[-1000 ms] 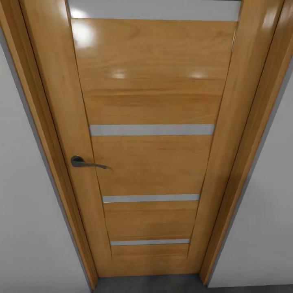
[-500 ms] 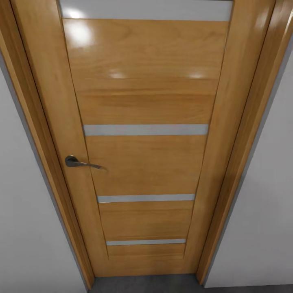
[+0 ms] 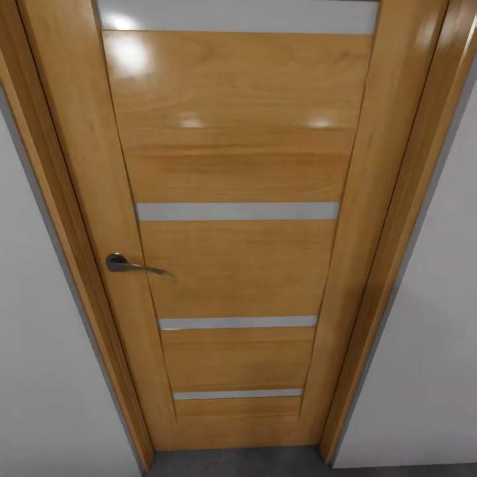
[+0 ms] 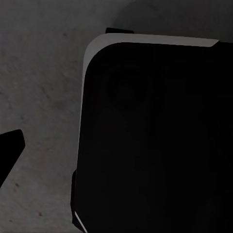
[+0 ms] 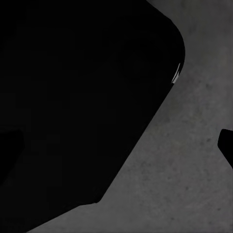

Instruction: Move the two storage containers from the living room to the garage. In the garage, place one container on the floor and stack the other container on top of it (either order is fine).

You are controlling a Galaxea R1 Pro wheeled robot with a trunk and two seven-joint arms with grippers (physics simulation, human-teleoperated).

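1 closed wood-panelled door (image 3: 238,265), its lever handle (image 3: 132,265) untouched, faces the head camera, so the robot is likely in transit; both wrist cameras look down at dark grey floor (image 4: 39,73), neither hand's state is readable, and no container is visible.

A shut wooden door (image 3: 238,265) blocks the way ahead, white walls (image 3: 40,371) flanking it.
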